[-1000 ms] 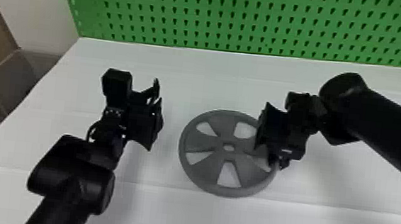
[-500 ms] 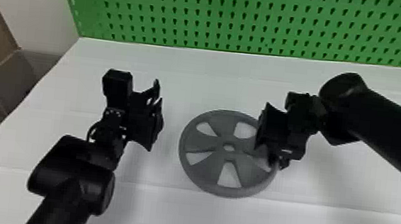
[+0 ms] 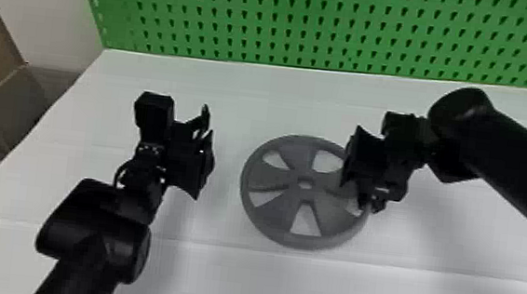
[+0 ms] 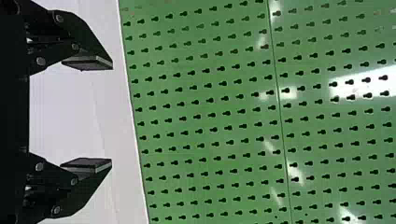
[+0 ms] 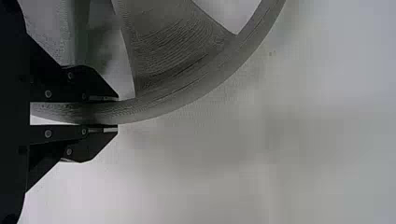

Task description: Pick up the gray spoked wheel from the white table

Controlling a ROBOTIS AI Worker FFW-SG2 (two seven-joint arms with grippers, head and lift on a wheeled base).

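Observation:
The gray spoked wheel (image 3: 277,213) lies on, or very slightly above, the white table (image 3: 262,284); I cannot tell which. At its right edge is my right gripper (image 3: 361,201), with part of the rim hidden beneath it. In the right wrist view that gripper (image 5: 116,113) is shut on the rim of the wheel (image 5: 210,79), one finger on each side. My left gripper (image 3: 206,152) is held left of the wheel, apart from it. Its two fingers stand wide apart with nothing between them in the left wrist view, where the gripper (image 4: 112,115) faces the green board.
A green pegboard (image 3: 308,22) rises along the table's back edge, also filling much of the left wrist view. Brown and gray panels (image 3: 16,85) stand beyond the table's left edge. The right forearm (image 3: 523,162) reaches in over the table's right side.

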